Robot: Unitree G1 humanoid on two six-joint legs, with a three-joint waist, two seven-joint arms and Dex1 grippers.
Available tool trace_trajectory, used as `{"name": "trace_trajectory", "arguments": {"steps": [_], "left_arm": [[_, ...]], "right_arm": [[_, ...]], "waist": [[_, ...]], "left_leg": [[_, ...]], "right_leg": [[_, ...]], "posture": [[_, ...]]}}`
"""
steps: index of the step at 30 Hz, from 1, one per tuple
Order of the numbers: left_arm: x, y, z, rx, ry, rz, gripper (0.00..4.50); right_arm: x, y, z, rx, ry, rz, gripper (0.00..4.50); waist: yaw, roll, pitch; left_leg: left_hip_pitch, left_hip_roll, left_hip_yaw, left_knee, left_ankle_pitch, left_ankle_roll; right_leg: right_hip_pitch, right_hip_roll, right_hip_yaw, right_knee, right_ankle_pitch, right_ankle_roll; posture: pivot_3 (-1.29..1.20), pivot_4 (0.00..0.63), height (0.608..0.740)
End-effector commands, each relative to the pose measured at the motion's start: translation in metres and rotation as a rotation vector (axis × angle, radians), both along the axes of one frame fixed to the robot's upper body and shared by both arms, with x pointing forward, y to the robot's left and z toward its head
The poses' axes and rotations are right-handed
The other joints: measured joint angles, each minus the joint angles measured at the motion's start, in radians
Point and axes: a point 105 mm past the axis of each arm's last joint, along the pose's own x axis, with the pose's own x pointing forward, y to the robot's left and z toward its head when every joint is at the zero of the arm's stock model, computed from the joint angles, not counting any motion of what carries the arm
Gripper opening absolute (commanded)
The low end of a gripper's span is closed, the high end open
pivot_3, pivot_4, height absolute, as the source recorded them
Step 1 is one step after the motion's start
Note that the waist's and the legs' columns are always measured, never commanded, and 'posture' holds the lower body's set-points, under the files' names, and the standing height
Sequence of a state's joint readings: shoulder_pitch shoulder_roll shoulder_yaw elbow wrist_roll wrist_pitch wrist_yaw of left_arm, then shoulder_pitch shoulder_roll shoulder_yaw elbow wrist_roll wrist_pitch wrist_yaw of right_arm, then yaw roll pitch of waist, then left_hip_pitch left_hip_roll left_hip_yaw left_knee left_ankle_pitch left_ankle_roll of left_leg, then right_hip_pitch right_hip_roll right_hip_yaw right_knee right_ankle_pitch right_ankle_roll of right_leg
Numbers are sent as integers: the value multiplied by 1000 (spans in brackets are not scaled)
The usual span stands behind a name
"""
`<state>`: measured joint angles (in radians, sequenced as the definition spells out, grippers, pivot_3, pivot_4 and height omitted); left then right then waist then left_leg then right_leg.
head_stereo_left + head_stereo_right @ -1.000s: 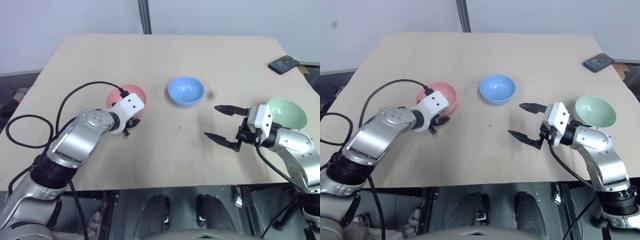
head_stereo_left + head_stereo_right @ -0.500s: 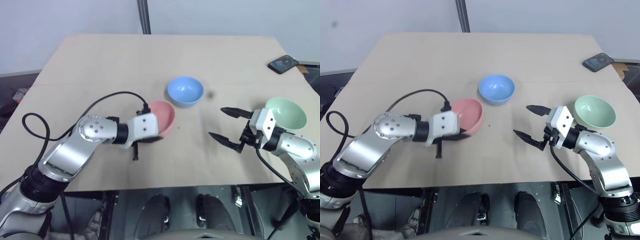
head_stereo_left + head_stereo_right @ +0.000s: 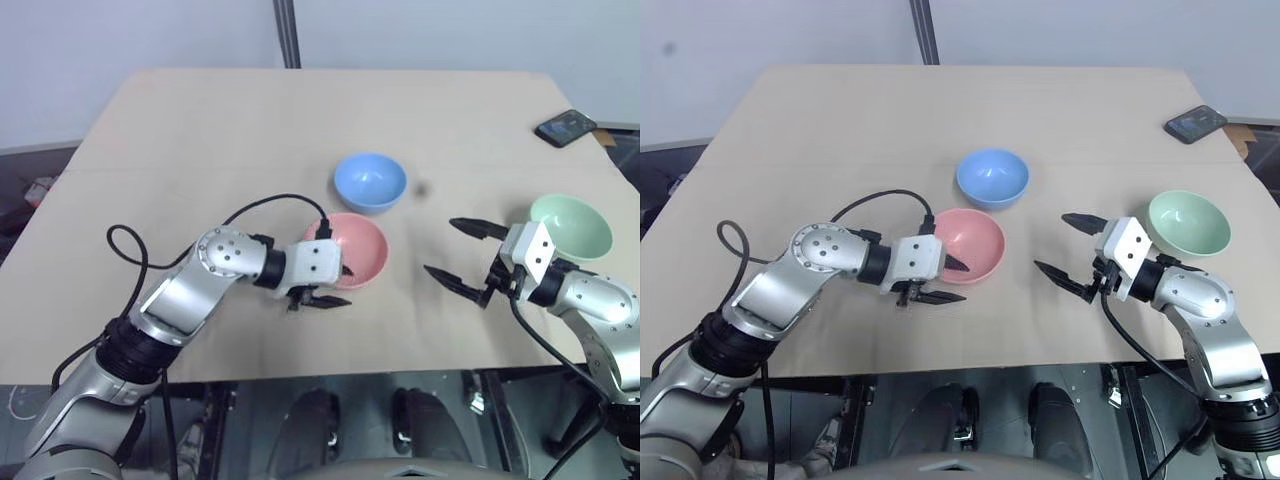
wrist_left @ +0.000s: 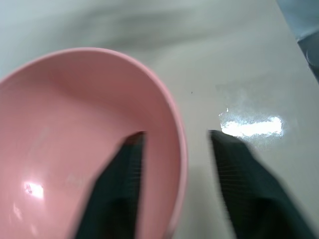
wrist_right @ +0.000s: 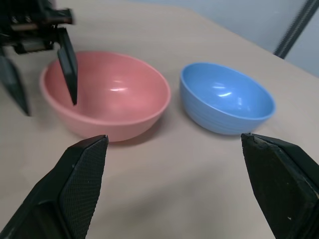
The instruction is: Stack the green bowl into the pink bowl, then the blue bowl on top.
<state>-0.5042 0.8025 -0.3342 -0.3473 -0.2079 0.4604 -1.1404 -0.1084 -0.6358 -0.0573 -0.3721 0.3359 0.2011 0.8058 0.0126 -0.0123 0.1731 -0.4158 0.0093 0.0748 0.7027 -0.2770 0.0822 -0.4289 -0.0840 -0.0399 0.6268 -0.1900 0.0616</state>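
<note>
Straddling the pink bowl's near rim, left gripper has fingers spread, one inside, one outside, gripping nothing. Back it straight off without nudging. Right gripper wide open, empty; green bowl just behind it, blue bowl beyond pink.

Glossy smooth pink bowl and blue bowl sit on a matt, wood-look table.

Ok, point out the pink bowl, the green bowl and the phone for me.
pink bowl (image 3: pixel 975 240): right eye view, on its inner floor.
green bowl (image 3: pixel 1188 221): right eye view, on its inner floor.
phone (image 3: pixel 1196 122): right eye view, on the middle of its dark screen, at the table's far right edge.
</note>
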Motion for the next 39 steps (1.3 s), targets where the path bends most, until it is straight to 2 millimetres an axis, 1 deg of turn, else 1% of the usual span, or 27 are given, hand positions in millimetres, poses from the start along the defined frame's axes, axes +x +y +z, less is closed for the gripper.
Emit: {"name": "trace_trajectory", "arguments": {"steps": [1, 2, 3, 4, 5, 6, 8, 10, 14, 16, 20, 22, 24, 26, 27, 29, 32, 33, 34, 35, 36, 37, 38, 39], "left_arm": [[-10, 2, 52, -399, 95, 54, 3401], [-10, 10, 60, -480, 49, 87, 3401], [-10, 19, 64, -519, 21, 123, 3401], [-10, 24, 63, -519, -7, 147, 3401], [-10, 30, 62, -520, -37, 174, 3401], [-12, 35, 61, -531, -15, 188, 3401], [-13, 40, 59, -556, -33, 204, 3401], [-13, 39, 59, -599, -9, 199, 3401], [-13, 35, 59, -638, 15, 185, 3401], [-18, 34, 61, -670, 44, 147, 3401], [-21, 34, 63, -671, 47, 141, 4427], [-18, 33, 61, -658, 14, 169, 4427], [-19, 32, 59, -651, 17, 164, 4500], [-22, 31, 57, -644, 5, 141, 4500], [-23, 31, 57, -644, 2, 138, 4500], [-23, 31, 56, -647, 2, 137, 4500], [-21, 32, 58, -671, 1, 154, 4500], [-19, 33, 58, -673, 0, 168, 4500], [-17, 35, 57, -671, -4, 180, 4500], [-15, 37, 56, -671, -11, 196, 4500], [-14, 40, 55, -678, -11, 215, 4500], [-11, 45, 55, -696, -9, 247, 4500], [-10, 48, 54, -709, -7, 269, 4500], [-10, 52, 53, -726, 3, 292, 4500]], "right_arm": [[24, -35, 7, -19, 1, -224, 4500], [30, -46, 7, -26, 6, -301, 4500], [35, -57, 6, -42, 23, -372, 4500], [37, -62, 6, -55, 31, -410, 4500], [43, -73, 4, -65, 49, -489, 4500], [48, -83, 4, -66, 55, -561, 4500], [56, -98, -3, -81, 113, -649, 4500], [64, -111, -10, -56, 181, -737, 4500], [73, -123, -16, -63, 246, -815, 4500], [74, -126, -17, -73, 260, -836, 4500], [74, -130, -17, -75, 276, -856, 4500], [73, -130, -19, -80, 286, -854, 4500], [72, -130, -21, -80, 292, -860, 3931], [72, -129, -22, -81, 298, -854, 3206], [73, -128, -20, -82, 293, -854, 2769], [74, -128, -18, -88, 284, -852, 1607], [77, -128, -12, -104, 252, -846, 162], [78, -126, -9, -116, 230, -835, 65], [79, -123, -5, -125, 208, -816, 65], [79, -116, 0, -127, 182, -771, 65], [78, -104, 6, -123, 149, -697, 65], [71, -75, 13, -101, 115, -529, 65], [64, -56, 19, -88, 92, -410, 65], [52, -31, 25, -66, 70, -252, 65]], "waist": [[-2, 0, 0], [-1, 0, 0], [-1, 0, 0], [-1, 0, 0], [1, 0, 0], [0, 0, 0], [1, 0, 0], [3, 0, 0], [2, 0, 0], [0, 0, 0], [0, 0, 0], [0, 0, 0], [0, 0, 0], [0, 0, 0], [0, 0, 0], [0, 0, 0], [0, 0, 0], [0, 0, 0], [0, 0, 0], [0, 1, 0], [0, 1, 0], [0, 1, 0], [-3, 1, 0], [-7, 1, 0]], "left_leg": [[0, 0, 0, 0, 0, 0], [1, 1, 0, 0, 0, 0], [0, 1, 0, 1, 0, 0], [0, 1, 0, 1, 0, 0], [0, 1, 0, 1, 0, 0], [1, 1, -1, 1, 0, -1], [1, 1, 0, 0, 0, -1], [1, 0, 0, 0, 0, -1], [1, -1, 0, 1, 0, -1], [0, -1, 0, 0, 0, -1], [0, 0, 0, 0, 0, -1], [0, 0, 0, 0, 0, -1], [0, 0, 0, 0, 0, -1], [0, 0, 0, 0, 0, -1], [0, 0, 0, 0, 0, -1], [0, 0, 0, 0, 0, 0], [0, 0, 0, 0, 0, -1], [0, 0, 0, 0, 0, -1], [0, 0, 0, 0, 0, -1], [0, 0, 0, 0, 0, -1], [0, 0, 0, 0, 0, -1], [0, 0, 0, 0, 0, -1], [0, 0, 0, 0, 0, -1], [0, 0, 0, 0, 0, -1]], "right_leg": [[0, 0, 0, 0, 0, 0], [0, 0, 0, 1, 0, 0], [0, -1, 0, 1, 0, 0], [0, -1, 0, 1, 0, 0], [0, -1, 0, 1, 0, 0], [0, -1, -1, 1, 0, 0], [0, -1, -1, 1, 0, -1], [1, -1, 0, 1, 0, -1], [1, -1, 0, 1, 0, -1], [0, -1, 0, 1, 0, -1], [0, -1, 0, 0, 0, -1], [0, -1, 0, 1, 0, 0], [0, -1, 0, 1, 0, 0], [0, -1, 0, 0, 0, 0], [0, -1, 0, 0, 0, 0], [0, -1, 0, 0, 0, 0], [0, -1, 0, 0, 0, -1], [0, -1, 0, 0, 0, 0], [0, -1, 0, 0, 0, 0], [0, -1, 0, 0, 0, 0], [0, -1, 0, 0, 0, 0], [0, 0, 0, 0, 0, 0], [0, 0, 0, 0, 0, 0], [0, 0, 0, 0, 0, 0]], "posture": [[0, 150, 740], [0, 150, 740], [0, 150, 740], [0, 150, 740], [0, 150, 740], [0, 150, 740], [0, 150, 740], [0, 150, 740], [0, 150, 740], [0, 150, 740], [0, 150, 740], [0, 150, 740], [0, 150, 740], [0, 150, 740], [0, 150, 740], [0, 150, 740], [0, 150, 740], [0, 150, 740], [0, 150, 740], [0, 150, 740], [0, 150, 740], [0, 150, 740], [0, 150, 740], [0, 150, 740]]}}
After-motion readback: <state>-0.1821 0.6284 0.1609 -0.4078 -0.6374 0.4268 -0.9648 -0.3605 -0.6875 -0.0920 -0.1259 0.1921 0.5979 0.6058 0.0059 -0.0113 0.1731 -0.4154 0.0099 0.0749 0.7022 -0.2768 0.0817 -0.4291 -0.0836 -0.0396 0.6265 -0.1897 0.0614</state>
